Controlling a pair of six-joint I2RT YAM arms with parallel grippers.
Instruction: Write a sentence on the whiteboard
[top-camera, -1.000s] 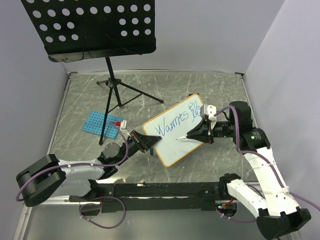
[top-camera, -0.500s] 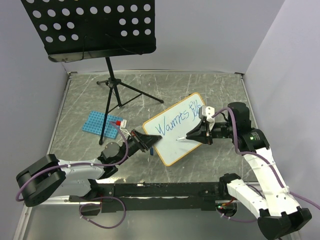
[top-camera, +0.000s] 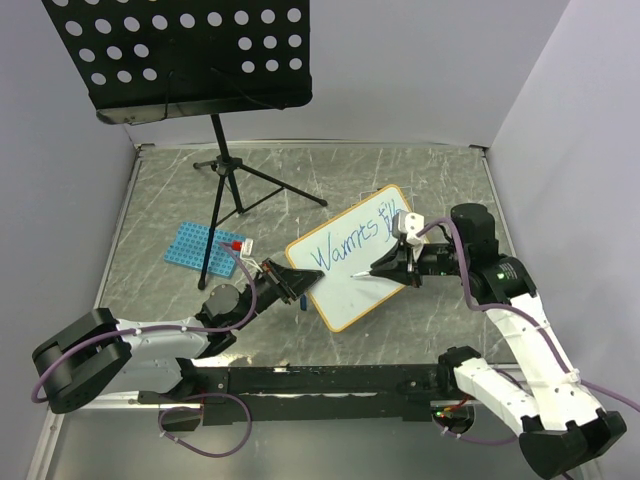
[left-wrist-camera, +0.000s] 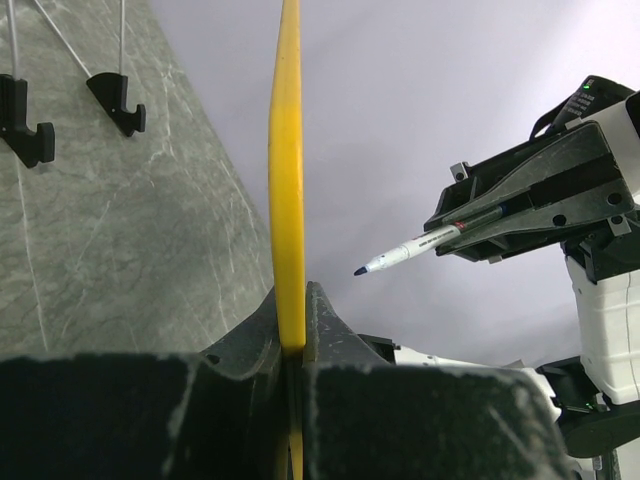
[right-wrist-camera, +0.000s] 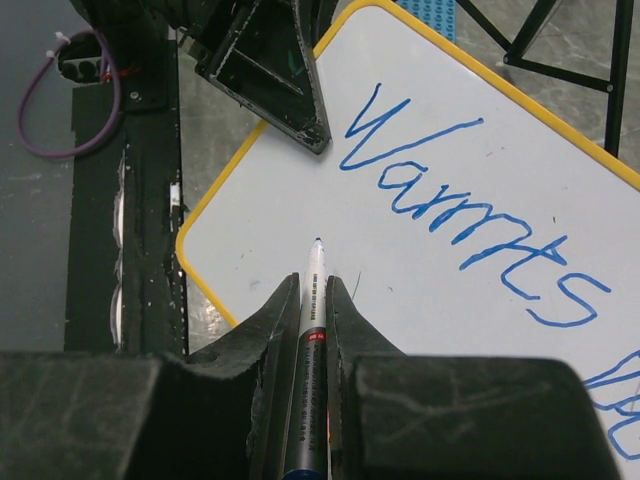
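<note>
The whiteboard (top-camera: 345, 298), white with an orange-tan frame, is held tilted above the table. My left gripper (top-camera: 300, 290) is shut on its lower left edge; in the left wrist view that edge (left-wrist-camera: 287, 190) runs yellow and edge-on between the jaws. The sentence (top-camera: 348, 247) reads "Warmts fills" in blue, slanting up to the right, and is also seen close up (right-wrist-camera: 470, 215). My right gripper (top-camera: 388, 267) is shut on a blue-tipped marker (right-wrist-camera: 313, 290). The marker tip (left-wrist-camera: 360, 270) hovers over the blank part below the writing, a small gap off the board.
A black perforated music stand (top-camera: 175, 55) on a tripod (top-camera: 232, 180) rises at the back left. A blue perforated rack (top-camera: 198, 245) lies left of the board beside a small red piece (top-camera: 236, 244). Grey walls enclose the table.
My right gripper has barely moved the marker, its tip still over the blank area. The left gripper and board have barely moved.
</note>
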